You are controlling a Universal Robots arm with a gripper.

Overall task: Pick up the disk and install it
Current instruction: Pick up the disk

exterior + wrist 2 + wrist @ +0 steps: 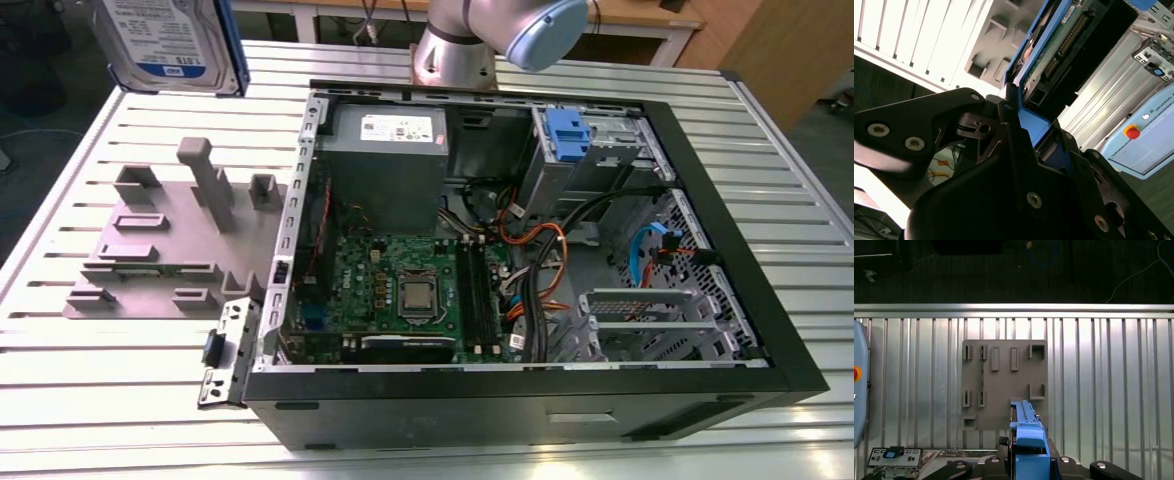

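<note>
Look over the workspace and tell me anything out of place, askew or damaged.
Nothing stands out. The disk hangs clear above the table, gripped by its blue carrier in the gripper, over the grey fixture. The computer case lies open, cables loose inside but nothing visibly damaged.

a robotics lab or test workshop: a robot arm stands at a slatted aluminium table that carries an open computer case and a grey fixture plate. a control pendant with a red stop button lies nearby, and loose cables trail over the dark floor.
</note>
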